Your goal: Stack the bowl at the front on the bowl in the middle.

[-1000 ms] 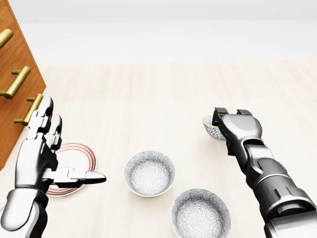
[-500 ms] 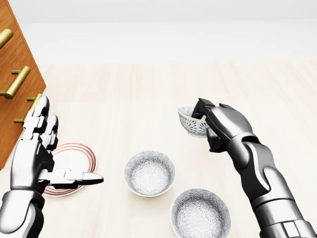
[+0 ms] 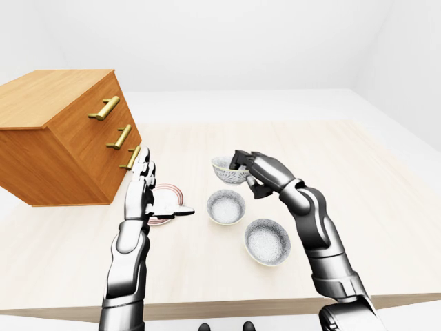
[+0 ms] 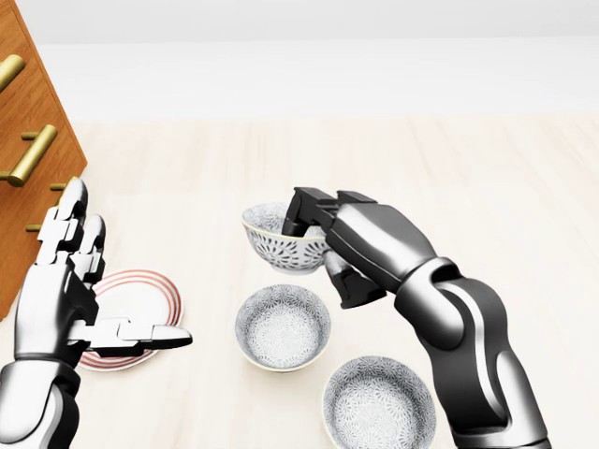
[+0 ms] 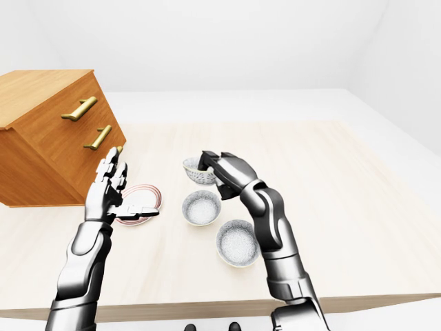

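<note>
Your right hand [image 4: 360,243] is closed on the right rim of a small patterned bowl [image 4: 276,241], with the fingers hooked over the edge and the thumb underneath. The bowl appears raised off the pale wooden counter [image 4: 468,168]. In the head view it sits just above the middle bowl [image 4: 282,327], close to it but not touching, and about in line with its centre. The middle bowl stands upright and empty on the counter. A third bowl [image 4: 379,404] of the same grey pattern rests at the lower right, just beside the middle bowl. Your left hand [image 4: 65,290] is spread wide and holds nothing, with the fingers pointing up and the thumb stretched out sideways over a red-striped plate [image 4: 140,299] at the left. A wooden drawer chest [image 3: 62,131] with brass handles [image 3: 105,109] stands on the counter at the far left.
</note>
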